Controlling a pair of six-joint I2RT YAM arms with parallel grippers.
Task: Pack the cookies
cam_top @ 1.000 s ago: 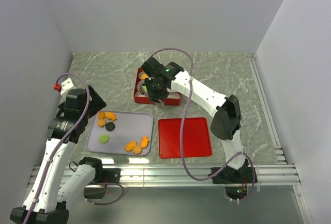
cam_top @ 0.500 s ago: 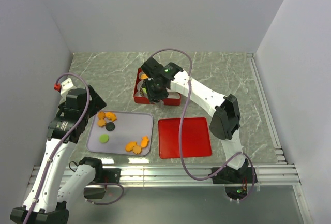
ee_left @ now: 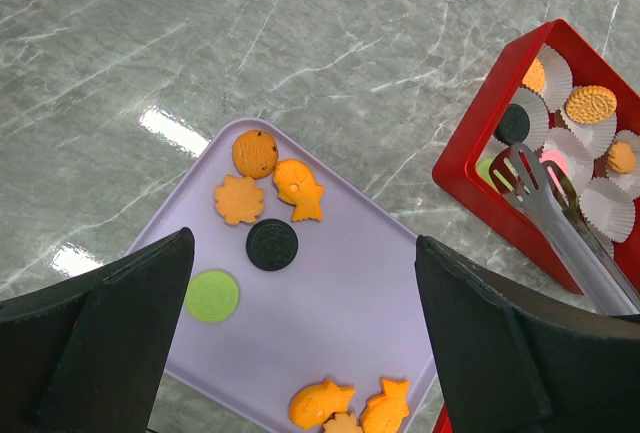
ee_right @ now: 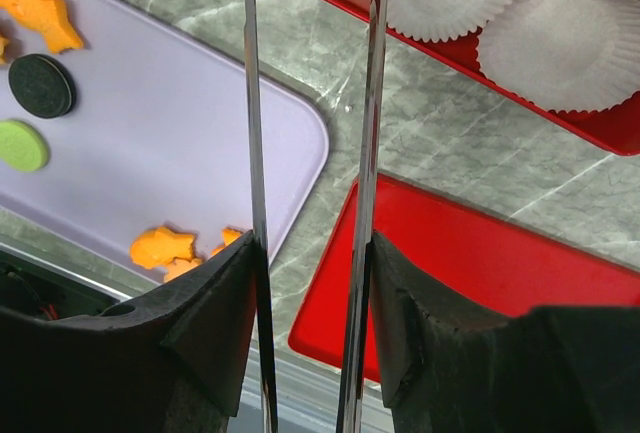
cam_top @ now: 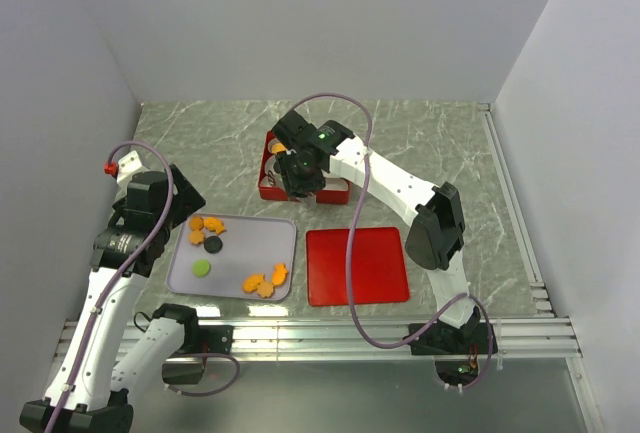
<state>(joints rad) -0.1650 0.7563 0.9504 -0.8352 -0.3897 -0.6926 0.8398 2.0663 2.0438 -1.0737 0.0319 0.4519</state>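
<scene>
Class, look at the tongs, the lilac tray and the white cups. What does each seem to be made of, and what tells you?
Tongs: probably polished steel, silvery with bright glints.
Tray: likely smooth plastic, even lilac colour with a soft sheen.
Cups: apparently thin paper, matt white with pleated walls.

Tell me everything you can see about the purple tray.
The purple tray is a flat, pale lilac rectangle with rounded corners and a low rim, plastic-looking. It lies flat on the marble-patterned table, apart from the red lid. Eight cookies lie on it: six orange, one black, one green. Nothing else touches it.
</scene>
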